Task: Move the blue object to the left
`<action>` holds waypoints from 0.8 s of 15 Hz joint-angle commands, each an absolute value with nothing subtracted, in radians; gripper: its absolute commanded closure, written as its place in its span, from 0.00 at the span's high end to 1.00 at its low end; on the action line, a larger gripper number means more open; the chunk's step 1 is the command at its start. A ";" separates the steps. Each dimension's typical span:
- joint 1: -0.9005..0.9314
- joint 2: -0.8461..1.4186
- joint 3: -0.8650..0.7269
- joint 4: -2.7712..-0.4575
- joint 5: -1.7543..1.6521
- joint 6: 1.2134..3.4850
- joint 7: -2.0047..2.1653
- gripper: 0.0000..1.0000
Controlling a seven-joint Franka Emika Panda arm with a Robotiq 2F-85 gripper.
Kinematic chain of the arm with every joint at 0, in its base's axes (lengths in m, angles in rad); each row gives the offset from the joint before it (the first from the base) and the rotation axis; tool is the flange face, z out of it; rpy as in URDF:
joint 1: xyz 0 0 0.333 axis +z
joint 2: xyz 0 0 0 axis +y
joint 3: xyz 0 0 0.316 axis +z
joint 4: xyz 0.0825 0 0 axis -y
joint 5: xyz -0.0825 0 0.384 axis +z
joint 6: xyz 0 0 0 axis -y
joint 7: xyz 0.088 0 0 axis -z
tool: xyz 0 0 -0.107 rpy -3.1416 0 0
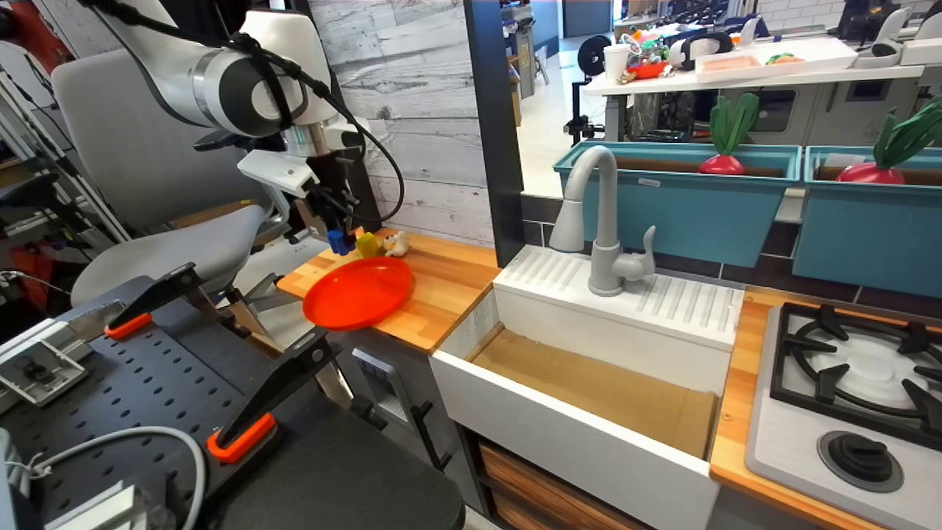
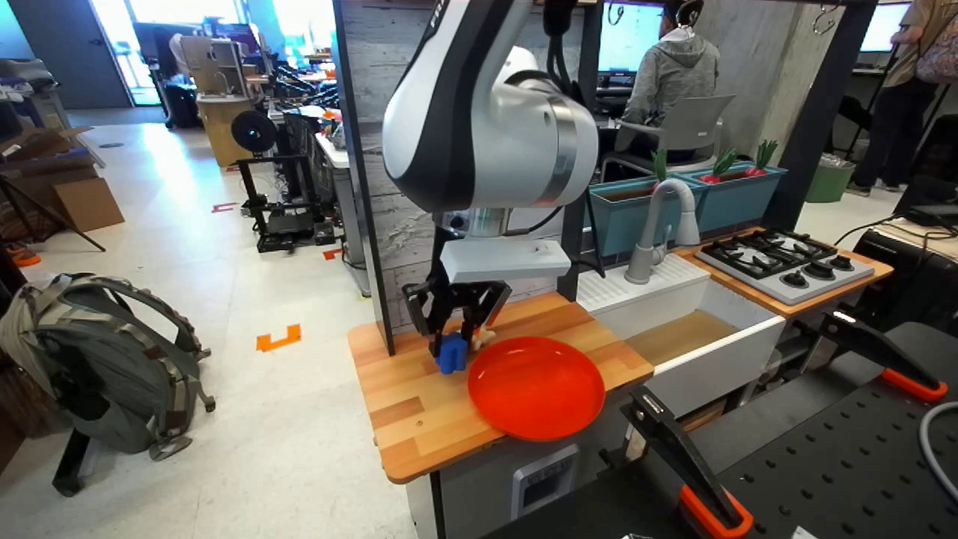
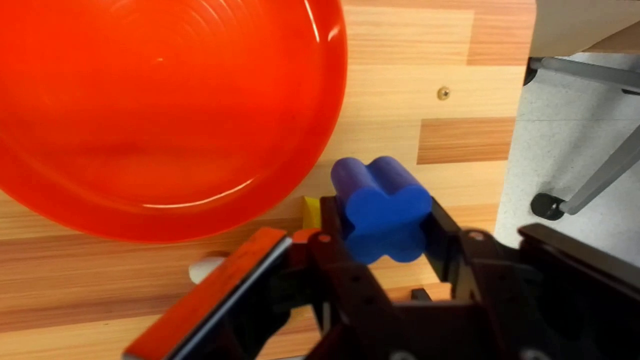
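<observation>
In an exterior view, the gripper (image 2: 451, 346) (pointing down) is holding the blue block (image 2: 452, 355) near the red plate (image 2: 537, 388).

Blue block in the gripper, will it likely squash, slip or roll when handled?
The blue block probably won't squash: it looks undented in the gripper. Its smooth-looking surface may slip. Its lobed, grooved outline would likely hinder rolling.

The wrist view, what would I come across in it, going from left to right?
First the plate, then the blue block, a screw, and finally the pale floor.
</observation>
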State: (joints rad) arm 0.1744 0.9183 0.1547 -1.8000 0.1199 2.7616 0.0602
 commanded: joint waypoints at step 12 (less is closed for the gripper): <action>0.217 1.010 0.097 -1.666 0.085 2.710 0.098 1.00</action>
State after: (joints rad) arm 0.2023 1.0025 0.1117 -1.6936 0.1045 2.7365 0.0726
